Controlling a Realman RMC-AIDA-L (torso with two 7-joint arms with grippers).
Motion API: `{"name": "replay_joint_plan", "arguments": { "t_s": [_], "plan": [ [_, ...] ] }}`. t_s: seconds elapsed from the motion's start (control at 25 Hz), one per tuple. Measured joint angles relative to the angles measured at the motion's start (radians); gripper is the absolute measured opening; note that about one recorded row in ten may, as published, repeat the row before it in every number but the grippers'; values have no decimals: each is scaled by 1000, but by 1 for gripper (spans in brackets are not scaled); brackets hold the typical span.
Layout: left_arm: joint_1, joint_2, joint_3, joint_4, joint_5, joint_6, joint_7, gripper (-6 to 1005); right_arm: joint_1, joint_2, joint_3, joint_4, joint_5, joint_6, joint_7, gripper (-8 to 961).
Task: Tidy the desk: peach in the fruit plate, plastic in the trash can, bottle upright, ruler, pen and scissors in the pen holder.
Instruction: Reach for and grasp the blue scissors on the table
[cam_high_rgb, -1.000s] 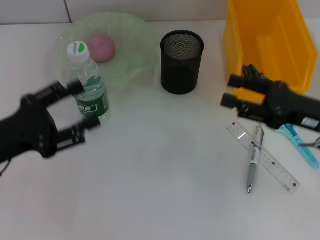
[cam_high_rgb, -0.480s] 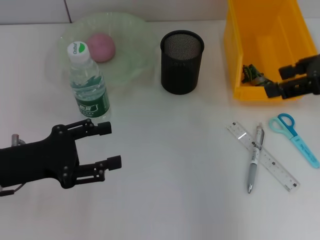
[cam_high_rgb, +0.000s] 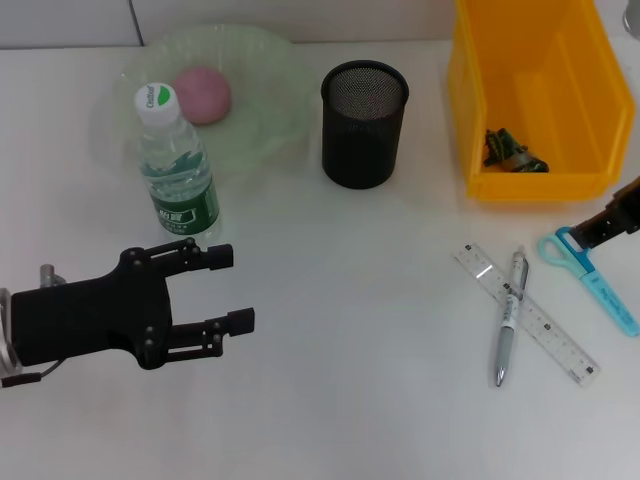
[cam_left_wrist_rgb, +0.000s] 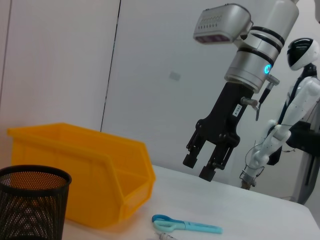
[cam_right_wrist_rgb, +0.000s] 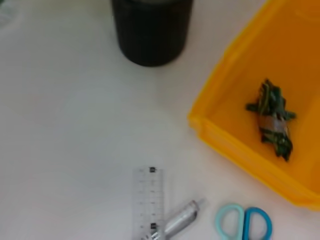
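A pink peach (cam_high_rgb: 203, 94) lies in the green fruit plate (cam_high_rgb: 265, 70). The bottle (cam_high_rgb: 178, 170) stands upright just in front of the plate. Crumpled green plastic (cam_high_rgb: 512, 152) (cam_right_wrist_rgb: 272, 120) rests inside the yellow trash can (cam_high_rgb: 530, 187) (cam_right_wrist_rgb: 235, 145). The ruler (cam_high_rgb: 525, 312) (cam_right_wrist_rgb: 146, 200) and the pen (cam_high_rgb: 509, 318) (cam_right_wrist_rgb: 180, 220) lie crossed on the table, and the blue scissors (cam_high_rgb: 590, 278) (cam_right_wrist_rgb: 243, 222) (cam_left_wrist_rgb: 185, 226) are to their right. The black mesh pen holder (cam_high_rgb: 364, 124) (cam_right_wrist_rgb: 151, 30) (cam_left_wrist_rgb: 31, 205) looks empty. My left gripper (cam_high_rgb: 232, 288) hangs open and empty in front of the bottle. My right gripper (cam_left_wrist_rgb: 198, 167) (cam_high_rgb: 610, 222) is open above the scissors at the right edge.
White table all around. A wall runs behind the plate and the trash can (cam_left_wrist_rgb: 75, 165). A white humanoid figure (cam_left_wrist_rgb: 295, 100) stands beyond the table's far right side.
My left gripper has moved away from the upright bottle and drawn back toward the table's front. My right gripper swung from the trash can out to the right edge, above the scissors.
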Motion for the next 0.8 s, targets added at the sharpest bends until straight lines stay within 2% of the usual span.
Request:
{"name": "replay_joint_plan", "arguments": {
  "t_s": [0.24, 0.8],
  "plan": [
    [-13, 1, 1, 0, 1, -11, -1, 784, -21, -1, -8, 165, -56, 103, 25, 700],
    [-37, -4, 8, 0, 4, -52, -2, 784, -30, -2, -35, 334, -72, 240, 72, 667]
  ]
}}
